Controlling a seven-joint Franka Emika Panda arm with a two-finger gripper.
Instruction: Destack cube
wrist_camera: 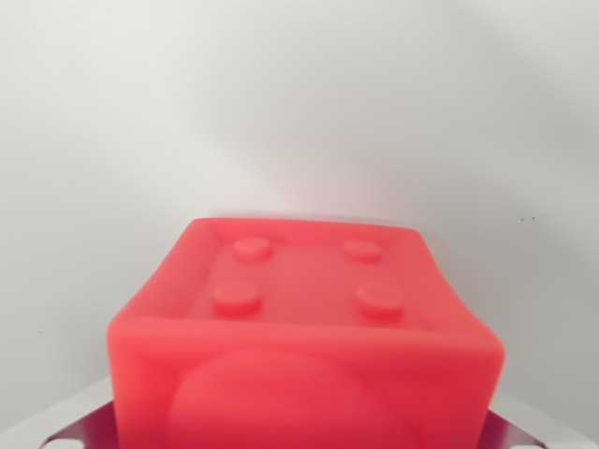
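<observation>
— What lies behind everything?
— A plain white surface (pixel 299 103), lit evenly, with a faint pink glow just above the cube.
— And the cube?
— The red cube (pixel 304 346) fills the lower middle of the wrist view, very close to the camera. Four round studs (pixel 254 248) sit on its top face.
— Is the tool holding it?
— I cannot tell. Only dark parts of the fingertips show at the cube's lower sides.

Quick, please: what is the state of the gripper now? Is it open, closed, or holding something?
Gripper: cannot be told. Its fingers are not clearly visible; the red cube fills the lower wrist view, very close to the camera.
</observation>
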